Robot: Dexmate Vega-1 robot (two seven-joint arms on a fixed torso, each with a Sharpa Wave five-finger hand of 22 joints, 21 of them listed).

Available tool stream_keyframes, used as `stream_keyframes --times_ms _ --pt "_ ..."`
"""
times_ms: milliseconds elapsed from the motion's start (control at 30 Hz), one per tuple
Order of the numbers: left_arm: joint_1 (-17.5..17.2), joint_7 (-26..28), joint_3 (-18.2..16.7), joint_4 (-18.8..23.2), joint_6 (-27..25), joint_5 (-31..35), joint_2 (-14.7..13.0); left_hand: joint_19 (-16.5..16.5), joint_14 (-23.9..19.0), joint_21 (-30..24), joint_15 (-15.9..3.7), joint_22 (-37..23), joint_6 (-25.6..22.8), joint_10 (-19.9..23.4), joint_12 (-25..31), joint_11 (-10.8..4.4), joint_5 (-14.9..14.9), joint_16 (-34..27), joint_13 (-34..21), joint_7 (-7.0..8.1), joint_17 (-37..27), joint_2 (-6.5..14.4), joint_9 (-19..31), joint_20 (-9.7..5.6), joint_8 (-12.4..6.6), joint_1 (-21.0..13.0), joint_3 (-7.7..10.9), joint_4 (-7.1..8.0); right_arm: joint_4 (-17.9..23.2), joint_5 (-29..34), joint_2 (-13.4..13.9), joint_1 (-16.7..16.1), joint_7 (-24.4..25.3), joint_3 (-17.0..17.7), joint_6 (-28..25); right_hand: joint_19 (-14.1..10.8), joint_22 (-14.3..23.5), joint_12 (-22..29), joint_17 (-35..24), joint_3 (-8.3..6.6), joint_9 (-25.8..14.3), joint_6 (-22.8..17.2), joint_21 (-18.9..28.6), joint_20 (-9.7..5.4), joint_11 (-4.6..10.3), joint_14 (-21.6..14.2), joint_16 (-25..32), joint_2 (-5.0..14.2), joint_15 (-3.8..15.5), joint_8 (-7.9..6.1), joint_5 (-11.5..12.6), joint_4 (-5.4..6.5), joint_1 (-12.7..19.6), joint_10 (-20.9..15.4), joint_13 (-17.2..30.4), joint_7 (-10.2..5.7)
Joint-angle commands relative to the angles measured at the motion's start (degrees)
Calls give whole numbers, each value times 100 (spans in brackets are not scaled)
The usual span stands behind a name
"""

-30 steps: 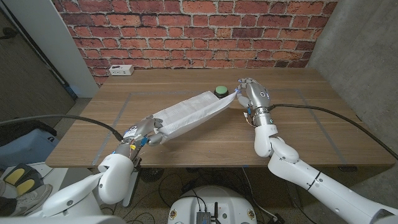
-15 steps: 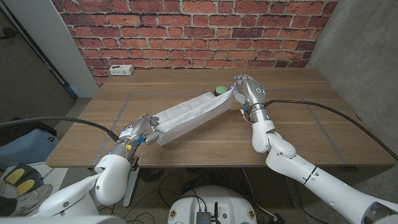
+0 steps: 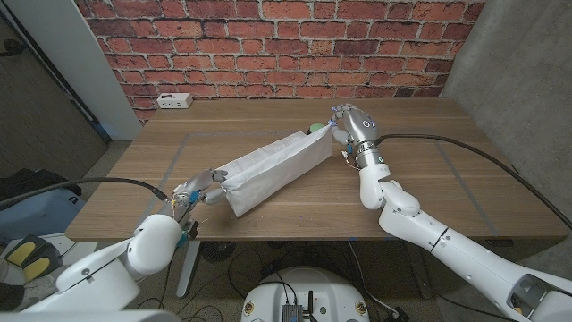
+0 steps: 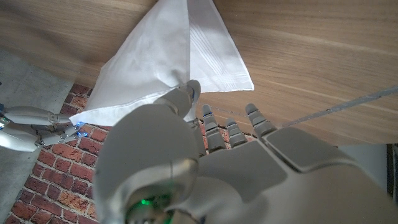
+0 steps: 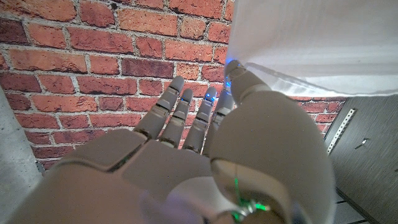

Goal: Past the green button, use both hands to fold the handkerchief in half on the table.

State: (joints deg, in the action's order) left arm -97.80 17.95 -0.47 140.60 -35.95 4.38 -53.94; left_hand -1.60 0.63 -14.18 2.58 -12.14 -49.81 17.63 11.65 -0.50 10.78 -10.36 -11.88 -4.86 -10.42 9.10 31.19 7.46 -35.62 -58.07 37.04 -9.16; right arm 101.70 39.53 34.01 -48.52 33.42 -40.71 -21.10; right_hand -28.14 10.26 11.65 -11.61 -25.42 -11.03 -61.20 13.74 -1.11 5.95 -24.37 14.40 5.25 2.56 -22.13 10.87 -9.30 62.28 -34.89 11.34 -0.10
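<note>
A white handkerchief (image 3: 273, 166) hangs stretched in the air between my two hands, slanting from near left to far right over the wooden table (image 3: 429, 183). My left hand (image 3: 198, 190) pinches its near corner close to the table's front edge; in the left wrist view the handkerchief (image 4: 163, 62) spreads away from my left hand (image 4: 186, 155) toward my right hand (image 4: 37, 124). My right hand (image 3: 351, 126) pinches the far corner, lifted above the table. The green button (image 3: 314, 129) peeks out behind the cloth beside that hand. In the right wrist view the handkerchief (image 5: 311, 43) hangs from my right hand (image 5: 205, 155).
A small white box lies at the table's far left by the brick wall (image 3: 268, 45). Grey tape lines (image 3: 174, 161) mark the tabletop. Black cables trail from both arms.
Both hands have moved with the handkerchief. The cloth's lower edge has drooped toward the table and it now hangs wider. My right hand has shifted slightly toward the far wall.
</note>
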Motion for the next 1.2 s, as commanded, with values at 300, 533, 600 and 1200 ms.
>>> stream_keyframes --times_ms 300,533,600,1200 --pt "421 -205 -136 -461 127 -615 84 85 81 -6 15 -32 -444 -31 3 21 11 -11 -20 -500 -2 79 120 30 -105 4 37 24 -681 -129 -216 725 -194 -224 206 -10 22 -14 -41 -92 -25 -4 -22 24 -22 -11 -34 15 804 -25 -3 39 -98 -19 9 2" --pt "702 -43 128 -266 -581 -431 -131 84 69 -21 13 -40 -455 -19 18 -4 22 -25 -23 -450 -6 48 155 44 -148 46 53 33 -931 -167 -293 972 -287 -331 318 -2 22 -26 -47 -119 -23 15 -30 32 -13 -9 -51 23 799 -17 -9 51 -138 -4 10 7" --pt "803 -14 200 -238 -759 -416 -175 86 71 -24 16 -42 -442 -19 20 -2 23 -28 -24 -446 -9 49 152 48 -146 61 56 42 -1009 -177 -322 1040 -307 -362 346 -5 22 -27 -47 -127 -23 23 -30 32 -20 -7 -56 22 799 -14 -10 51 -144 -4 11 2" --pt "1371 39 526 -326 -1143 -627 -497 95 71 -44 6 -52 -483 -50 24 -25 30 -34 -28 -388 -9 -1 76 51 -148 127 80 38 -1571 -306 -492 1493 -403 -566 538 6 22 -42 -55 -182 -23 48 -44 37 -20 -4 -87 22 804 -7 -16 56 -206 12 12 -9"
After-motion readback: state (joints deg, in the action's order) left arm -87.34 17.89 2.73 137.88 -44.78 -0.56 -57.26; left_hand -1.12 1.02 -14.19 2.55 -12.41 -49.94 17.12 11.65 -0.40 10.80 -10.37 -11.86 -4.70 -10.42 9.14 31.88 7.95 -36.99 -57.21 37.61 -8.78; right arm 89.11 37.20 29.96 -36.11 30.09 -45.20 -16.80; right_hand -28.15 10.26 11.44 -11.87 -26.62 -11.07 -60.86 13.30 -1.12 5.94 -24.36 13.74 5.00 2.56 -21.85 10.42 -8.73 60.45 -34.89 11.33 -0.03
